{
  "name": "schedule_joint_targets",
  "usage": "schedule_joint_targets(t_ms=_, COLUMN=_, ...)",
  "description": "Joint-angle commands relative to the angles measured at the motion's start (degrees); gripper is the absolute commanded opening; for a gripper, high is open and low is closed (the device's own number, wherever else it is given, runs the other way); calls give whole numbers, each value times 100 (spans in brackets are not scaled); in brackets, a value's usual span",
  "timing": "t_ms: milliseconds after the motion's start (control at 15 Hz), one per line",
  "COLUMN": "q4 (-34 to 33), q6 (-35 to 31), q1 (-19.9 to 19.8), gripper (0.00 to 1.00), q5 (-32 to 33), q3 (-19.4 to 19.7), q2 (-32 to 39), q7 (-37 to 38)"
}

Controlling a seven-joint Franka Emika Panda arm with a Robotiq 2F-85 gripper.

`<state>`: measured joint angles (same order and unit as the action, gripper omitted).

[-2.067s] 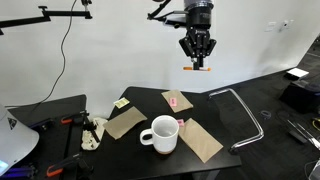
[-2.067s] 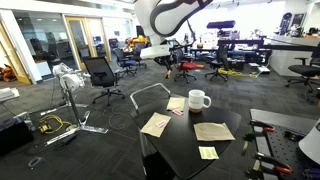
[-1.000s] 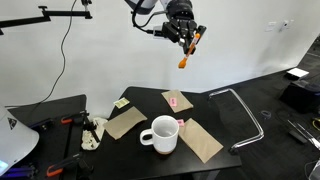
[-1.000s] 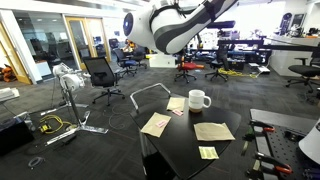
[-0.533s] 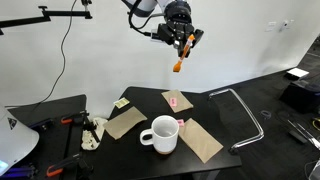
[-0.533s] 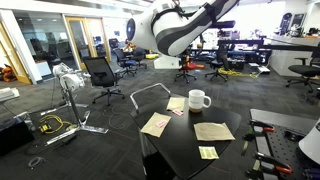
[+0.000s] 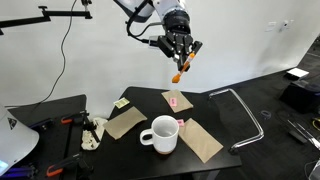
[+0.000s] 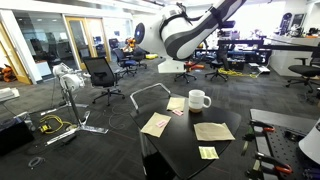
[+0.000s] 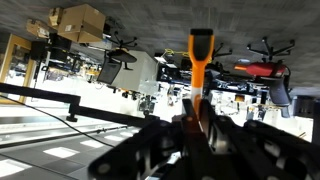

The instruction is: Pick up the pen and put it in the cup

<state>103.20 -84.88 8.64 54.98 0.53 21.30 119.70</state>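
Note:
My gripper (image 7: 181,59) is shut on the orange pen (image 7: 180,71), which hangs tilted from the fingers high above the table. In the wrist view the pen (image 9: 199,62) sticks out from between the closed fingers (image 9: 205,130), dark tip outward. The white mug (image 7: 161,134) stands upright on the black table (image 7: 230,150) near its front, well below and slightly left of the gripper. It also shows in an exterior view (image 8: 198,99). The gripper itself is hard to make out there behind the arm (image 8: 185,35).
Brown paper sheets (image 7: 125,122) (image 7: 199,141) lie on the table beside the mug, with a yellow note (image 7: 121,103) and two small pink objects (image 7: 181,122). A metal frame (image 7: 245,108) stands at the table's right. Tools lie on a side table (image 7: 60,125).
The arm has risen slightly and shifted sideways, keeping the pen high above the table. The pen stays gripped and tilted. The mug has not moved.

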Motion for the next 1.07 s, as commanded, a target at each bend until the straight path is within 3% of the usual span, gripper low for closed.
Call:
schedule_joint_targets(t_ms=0, q4=495, q6=-222, q1=-166, gripper=3, q5=-20, q3=-91, q2=-330, q7=-61)
schedule_joint_targets(t_ms=333, q4=914, q6=-117, q1=-190, gripper=3, q5=1, q3=-90, q2=-530, q7=18)
schedule_joint_targets(t_ms=400, q4=550, q6=-23, q1=-165, gripper=3, q5=12, q3=-87, q2=-208, q7=2)
schedule_joint_targets(t_ms=467, q4=587, q6=-23, q1=-166, gripper=11, q5=12, q3=-88, q2=-219, q7=2)
schedule_joint_targets(t_ms=733, q4=580, q6=-23, q1=-164, gripper=11, q5=12, q3=-90, q2=-188, q7=2)
schedule_joint_targets(t_ms=800, q4=580, q6=-23, q1=-164, gripper=3, q5=12, q3=-90, q2=-188, q7=2)
schedule_joint_targets(t_ms=1000, q4=734, q6=-157, q1=-178, gripper=3, q5=71, q3=-110, q2=-266, q7=-77)
